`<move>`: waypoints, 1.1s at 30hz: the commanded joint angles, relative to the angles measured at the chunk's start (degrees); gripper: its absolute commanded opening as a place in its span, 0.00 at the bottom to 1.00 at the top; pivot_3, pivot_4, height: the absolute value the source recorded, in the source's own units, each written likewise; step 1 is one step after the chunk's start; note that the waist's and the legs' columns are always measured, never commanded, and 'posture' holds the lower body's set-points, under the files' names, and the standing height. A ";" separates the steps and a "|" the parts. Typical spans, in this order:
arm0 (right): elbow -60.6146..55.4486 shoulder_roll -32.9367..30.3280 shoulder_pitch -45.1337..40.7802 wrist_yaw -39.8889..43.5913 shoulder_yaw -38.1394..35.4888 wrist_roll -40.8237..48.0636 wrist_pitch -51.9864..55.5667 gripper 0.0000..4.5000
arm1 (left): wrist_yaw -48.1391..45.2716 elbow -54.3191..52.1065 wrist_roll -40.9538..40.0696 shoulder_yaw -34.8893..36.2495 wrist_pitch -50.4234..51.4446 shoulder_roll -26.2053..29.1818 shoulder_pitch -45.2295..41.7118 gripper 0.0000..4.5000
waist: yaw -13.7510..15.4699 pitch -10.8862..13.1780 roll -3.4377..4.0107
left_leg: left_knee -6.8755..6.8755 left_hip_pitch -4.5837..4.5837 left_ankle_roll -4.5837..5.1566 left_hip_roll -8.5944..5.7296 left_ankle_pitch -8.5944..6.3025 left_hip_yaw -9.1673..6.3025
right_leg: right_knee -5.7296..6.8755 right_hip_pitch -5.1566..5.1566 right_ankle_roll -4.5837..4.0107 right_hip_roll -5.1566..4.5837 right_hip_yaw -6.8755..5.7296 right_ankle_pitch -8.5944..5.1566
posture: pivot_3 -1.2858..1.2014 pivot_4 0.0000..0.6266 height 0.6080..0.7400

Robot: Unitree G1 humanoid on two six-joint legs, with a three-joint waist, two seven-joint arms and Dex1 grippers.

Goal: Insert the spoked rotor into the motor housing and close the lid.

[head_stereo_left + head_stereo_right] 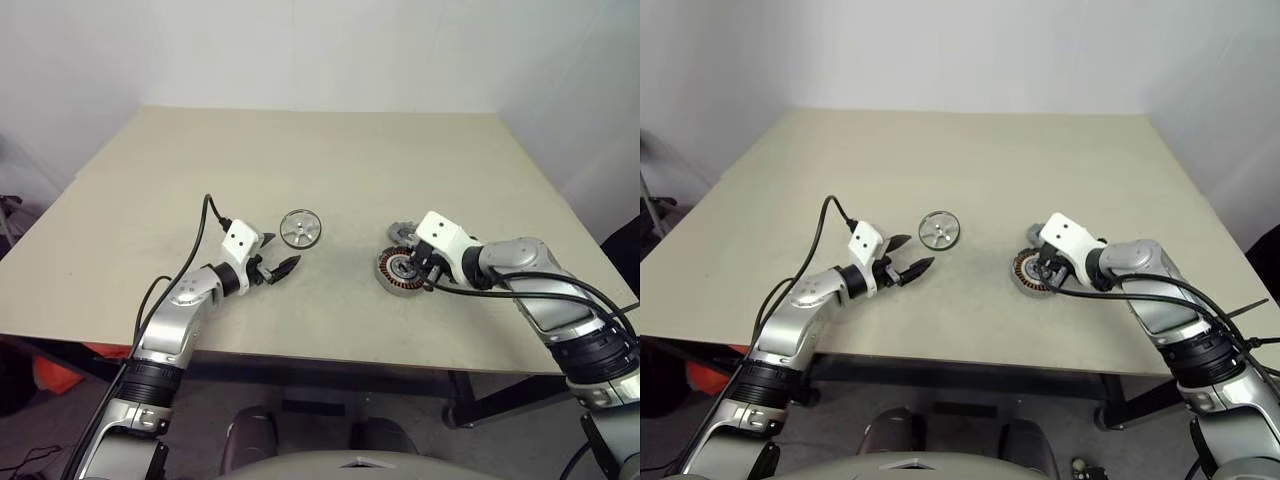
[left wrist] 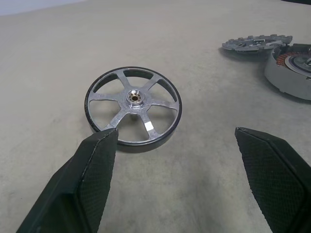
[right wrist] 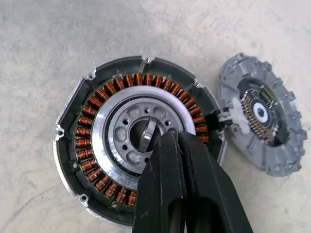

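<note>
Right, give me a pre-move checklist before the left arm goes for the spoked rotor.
1. Left gripper open: ok; the fingers stand wide apart.
2. Spoked rotor free to grasp: ok; it lies flat on the table, ahead of the fingers, untouched.
3. Motor housing open side up: ok; the copper windings face upward.
4. Lid off the housing: ok; it lies beside it, dark centre up.
5. Housing centre clear for the rotor: not ok; the shut right gripper hangs over it.
6. Right gripper touching the housing: cannot tell.
</note>
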 commanded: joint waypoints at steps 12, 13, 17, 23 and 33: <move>-5.04 -0.31 -0.73 0.70 -0.51 1.30 0.93 0.01 | 0.00 -0.98 0.15 0.26 -1.32 0.15 -1.01 0.90 | 0.03 0.00 0.00 | 0.00 0.03 0.00 0.00 0.00 0.00 | 0.00 0.03 0.00 0.00 0.01 0.00 | 0.52 0.00 1.00; -3.98 -0.15 -0.55 0.30 -0.32 0.94 0.62 0.01 | 0.00 -0.97 0.18 0.26 -1.36 0.16 -1.01 0.90 | 0.03 0.00 0.00 | 0.00 0.03 0.00 0.00 0.00 0.00 | 0.00 0.03 0.00 0.00 0.00 0.00 | 0.52 0.00 1.00; -0.55 1.11 -0.45 -0.86 -0.02 0.71 0.27 0.01 | 0.00 -0.88 0.26 0.35 -1.45 0.18 -1.02 0.90 | 0.00 0.00 0.00 | 0.00 0.04 0.00 -0.01 0.00 0.00 | -0.01 0.05 0.00 0.00 0.01 0.00 | 0.52 0.00 1.00; 0.59 1.63 -0.07 -1.47 0.48 0.40 -0.23 0.01 | 0.05 -0.43 0.24 1.18 -1.55 0.72 -1.43 0.90 | -0.03 -0.01 0.00 | 0.00 0.17 0.00 0.00 0.00 0.00 | -0.02 0.17 0.00 0.00 -0.01 0.00 | 0.52 0.00 1.00; 2.33 1.82 -0.87 -2.39 -0.10 -0.30 -1.16 0.01 | 0.20 -0.16 0.43 0.89 -1.86 0.49 -1.43 0.90 | -0.03 -0.01 0.00 | 0.00 0.21 0.00 0.01 0.00 -0.01 | -0.03 0.21 0.00 0.00 -0.01 0.00 | 0.52 0.00 1.00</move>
